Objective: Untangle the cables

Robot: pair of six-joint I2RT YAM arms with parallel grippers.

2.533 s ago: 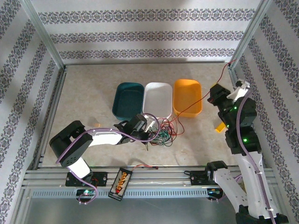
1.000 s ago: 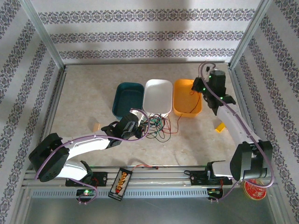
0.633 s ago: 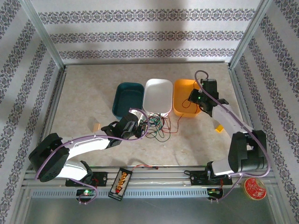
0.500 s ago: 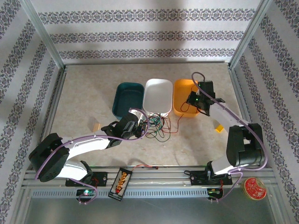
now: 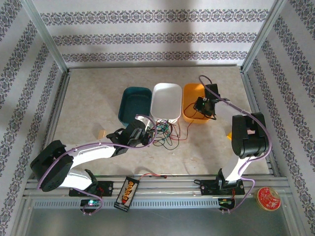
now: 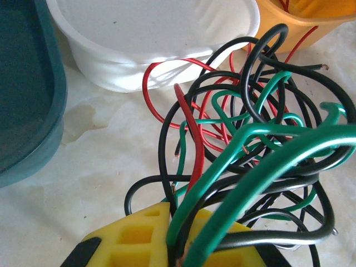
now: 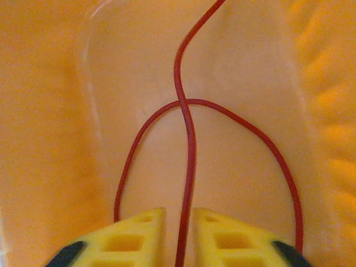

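Clamps tangled cables in left gripper, white tray just ahead. Holds right gripper slightly parted, red cable loose between, orange tray below.

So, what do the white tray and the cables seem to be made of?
The white tray is probably thin moulded plastic, semi-matt; its wall looks slightly rippled. The cables are likely metal wire in glossy plastic insulation: highlights run along the jackets, and a cut end seems to show a coppery tip.
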